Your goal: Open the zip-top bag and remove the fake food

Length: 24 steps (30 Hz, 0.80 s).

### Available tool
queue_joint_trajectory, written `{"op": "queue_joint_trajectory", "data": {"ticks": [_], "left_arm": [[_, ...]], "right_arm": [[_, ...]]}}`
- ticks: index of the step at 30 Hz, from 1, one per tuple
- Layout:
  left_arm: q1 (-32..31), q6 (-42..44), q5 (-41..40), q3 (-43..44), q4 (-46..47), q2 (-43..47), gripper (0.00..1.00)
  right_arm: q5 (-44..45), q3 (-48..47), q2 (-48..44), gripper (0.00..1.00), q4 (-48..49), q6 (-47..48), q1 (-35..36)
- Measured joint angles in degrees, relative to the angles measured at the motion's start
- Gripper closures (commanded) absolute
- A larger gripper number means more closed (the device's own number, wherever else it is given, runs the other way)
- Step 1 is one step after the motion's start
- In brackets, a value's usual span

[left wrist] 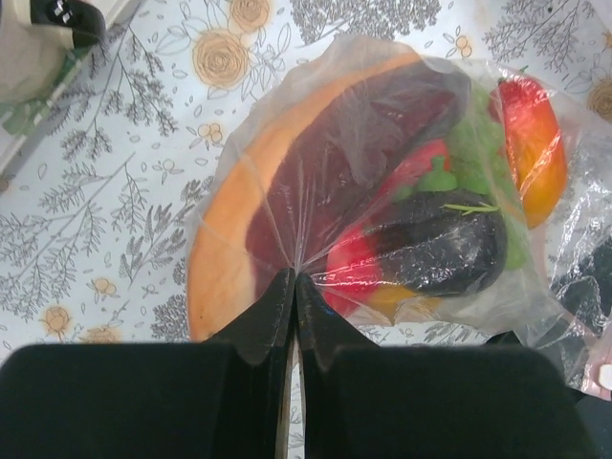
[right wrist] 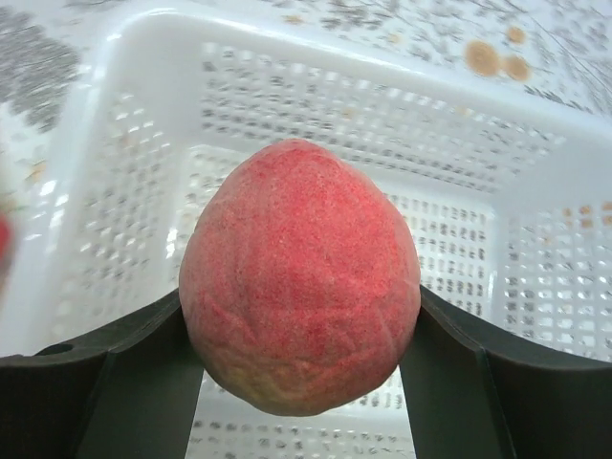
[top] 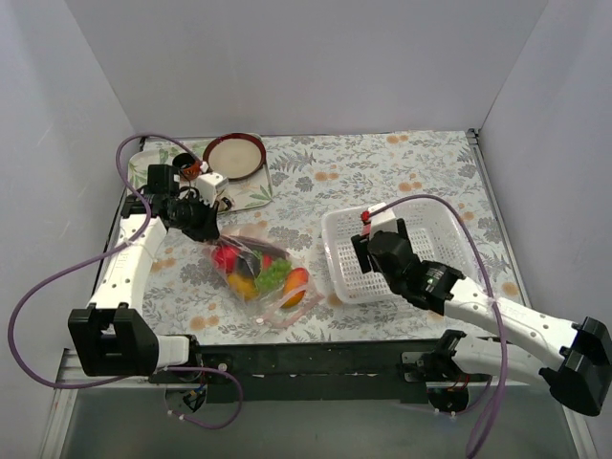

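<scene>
The zip-top bag (top: 273, 304) lies on the flowered cloth at centre left, with fake food (top: 251, 271) inside: red, orange, yellow, green and dark purple pieces. My left gripper (top: 204, 229) is shut on a pinch of the bag's plastic at its far-left end. In the left wrist view the fingertips (left wrist: 295, 279) meet on the film of the bag (left wrist: 382, 124), over a maroon-and-orange piece (left wrist: 316, 163). My right gripper (top: 366, 251) is shut on a red peach (right wrist: 298, 277) and holds it above the white mesh basket (right wrist: 363, 115).
The basket (top: 449, 239) stands at centre right. A brown-rimmed plate (top: 235, 156), a pale green tray (top: 153, 170) and cups (top: 212, 186) are at the back left, close behind my left gripper. White walls enclose the table.
</scene>
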State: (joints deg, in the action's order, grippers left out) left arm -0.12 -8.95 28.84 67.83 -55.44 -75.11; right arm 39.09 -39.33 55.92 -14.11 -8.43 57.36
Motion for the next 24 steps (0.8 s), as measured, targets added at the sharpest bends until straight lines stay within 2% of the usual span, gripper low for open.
{"op": "queue_joint_trajectory", "data": {"ticks": [1, 3, 4, 6, 7, 9, 13, 22, 24], "left_arm": [[0.00, -0.04, -0.28, -0.72, 0.09, 0.68, 1.00], [0.00, -0.31, -1.55, -2.67, 0.07, 2.27, 1.00], [0.00, -0.42, -2.23, -3.56, 0.02, 2.93, 1.00], [0.02, -0.48, -3.78, -6.05, 0.13, 4.85, 1.00], [0.02, -0.44, -4.66, -7.32, 0.04, 5.95, 1.00], [0.00, -0.20, -6.43, -10.36, 0.20, 8.50, 1.00], [0.00, 1.07, -10.47, -15.45, -0.31, 11.91, 1.00], [0.00, 3.43, -19.58, -23.50, 2.12, 12.55, 1.00], [0.00, 3.72, -20.74, -24.50, 2.12, 12.55, 1.00]], "right_arm": [[0.22, 0.00, 0.11, 0.76, -0.44, -0.55, -2.45], [-0.52, -0.17, 1.62, 0.48, -0.98, -1.38, -6.40], [-1.25, -0.68, 3.17, 0.31, -1.55, -1.57, -7.65], [-2.49, -2.93, 7.69, 0.20, -3.72, -1.90, -8.68], [-2.91, -4.09, 9.73, 0.02, -4.61, -1.95, -8.74], [-3.56, -7.10, 13.90, 0.01, -6.88, -1.99, -8.76], [-3.67, -9.60, 15.10, 0.02, -9.60, -1.92, -8.72], [-5.29, -11.93, 7.26, 0.01, -11.65, -0.26, -3.63], [-5.88, -12.00, 6.23, 0.06, -11.21, 0.26, -0.79]]}}
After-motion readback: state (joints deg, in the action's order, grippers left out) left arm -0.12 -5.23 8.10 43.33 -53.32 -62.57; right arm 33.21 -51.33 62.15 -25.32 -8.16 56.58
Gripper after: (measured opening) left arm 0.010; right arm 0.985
